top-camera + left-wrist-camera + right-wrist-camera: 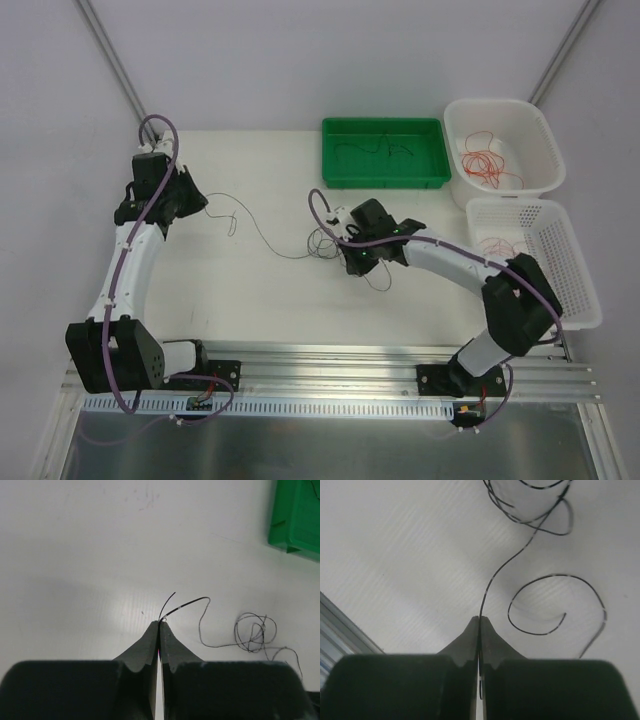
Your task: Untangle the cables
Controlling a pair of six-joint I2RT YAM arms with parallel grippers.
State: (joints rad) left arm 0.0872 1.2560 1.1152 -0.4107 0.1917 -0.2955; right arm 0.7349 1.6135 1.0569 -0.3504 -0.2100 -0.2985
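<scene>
We log left end effector [159,622] clenched on a dark cable [195,600] end, far left of the worktop [250,300]; right end effector [479,617] clenched on cable too — mid-worktop, beside the tangle [322,243]. Left arm reaches forward, right arm stretches left across the worktop — only the right one low.

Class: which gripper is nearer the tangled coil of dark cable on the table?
Right. The right gripper pinches the cable just beside the coil; the left gripper holds the far end, well off to the left.
</scene>
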